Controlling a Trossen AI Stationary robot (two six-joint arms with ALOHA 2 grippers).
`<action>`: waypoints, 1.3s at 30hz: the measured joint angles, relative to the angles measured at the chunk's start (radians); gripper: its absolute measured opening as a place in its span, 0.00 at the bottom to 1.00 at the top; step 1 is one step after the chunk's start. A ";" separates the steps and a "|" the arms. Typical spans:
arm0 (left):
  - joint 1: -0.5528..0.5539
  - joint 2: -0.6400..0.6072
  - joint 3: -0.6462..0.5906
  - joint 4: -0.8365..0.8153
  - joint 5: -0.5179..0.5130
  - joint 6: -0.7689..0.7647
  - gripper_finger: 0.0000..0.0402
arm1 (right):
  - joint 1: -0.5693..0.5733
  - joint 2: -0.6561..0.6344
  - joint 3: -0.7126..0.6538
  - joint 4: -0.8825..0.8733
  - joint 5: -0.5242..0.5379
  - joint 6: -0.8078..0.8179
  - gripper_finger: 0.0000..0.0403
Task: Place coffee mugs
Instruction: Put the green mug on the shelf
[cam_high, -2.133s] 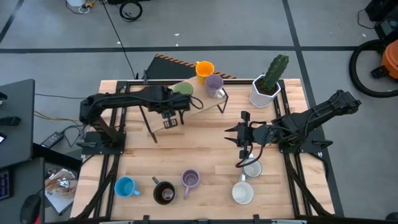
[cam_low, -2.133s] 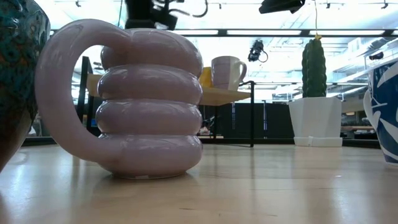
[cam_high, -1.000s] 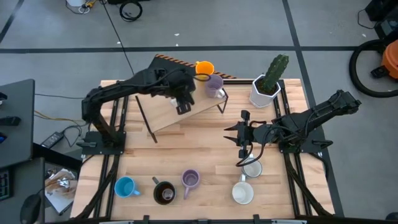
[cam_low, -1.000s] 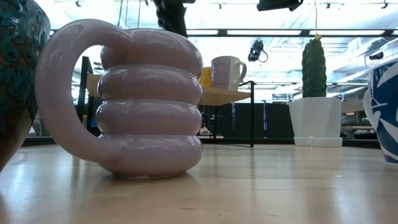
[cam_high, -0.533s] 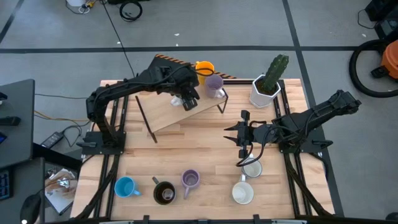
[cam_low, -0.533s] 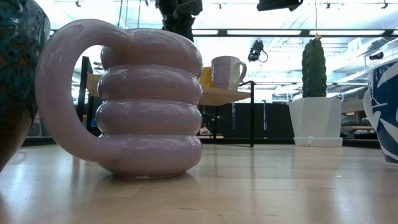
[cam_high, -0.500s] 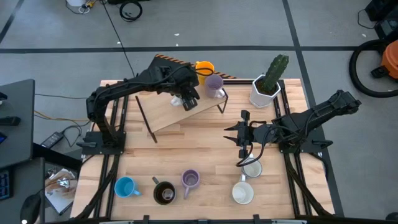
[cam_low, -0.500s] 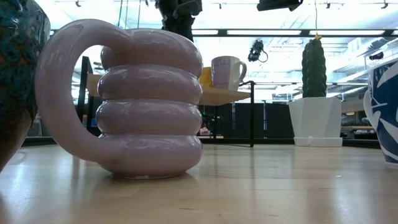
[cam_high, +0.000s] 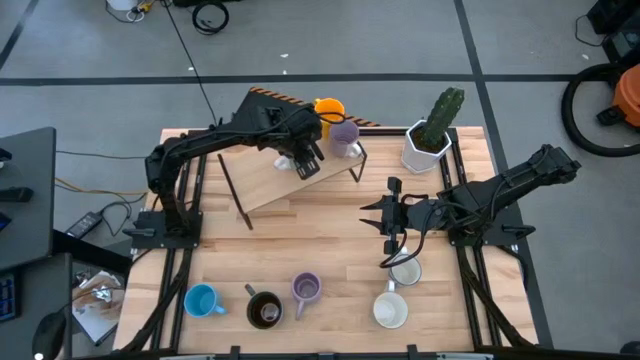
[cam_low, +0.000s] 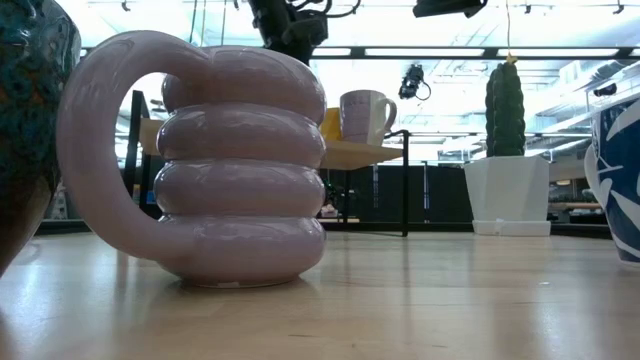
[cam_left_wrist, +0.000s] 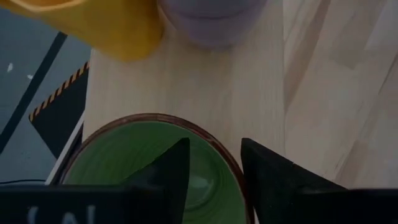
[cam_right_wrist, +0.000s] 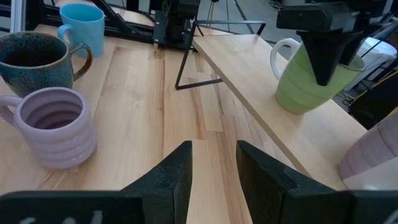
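Note:
My left gripper reaches over the raised wooden shelf at the table's far side and is closing on the green mug, which it hides in the high view. An orange mug and a lilac mug stand on the shelf just beyond it. My right gripper hovers open and empty above mid-table. Along the near edge stand a blue mug, a dark brown mug, a ribbed lilac mug and two white mugs. My left gripper has its open fingers astride the green mug's rim, on the side away from the white handle. One finger is inside the cup and the other outside. The fingers come from above, pointing down. The mug stands upright with its base on the shelf board.
A white faceted cactus pot stands at the far right of the table, next to the shelf's right end. The shelf rests on thin black legs. Bare tabletop lies between the shelf and the near row of mugs.
My left gripper has moved a little toward the table's right and far side along the shelf, closer to the lilac and orange mugs. The right arm has kept still.

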 joint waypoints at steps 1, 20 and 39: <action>0.000 -0.001 0.000 0.001 0.000 0.000 0.35 | 0.000 0.000 0.000 0.000 0.000 0.000 0.32; -0.002 -0.007 0.003 -0.169 0.117 0.555 0.08 | 0.000 0.000 0.000 0.001 0.000 0.000 0.32; 0.063 -0.037 0.001 -0.233 0.218 0.876 0.11 | 0.000 0.000 0.000 0.001 -0.001 0.000 0.32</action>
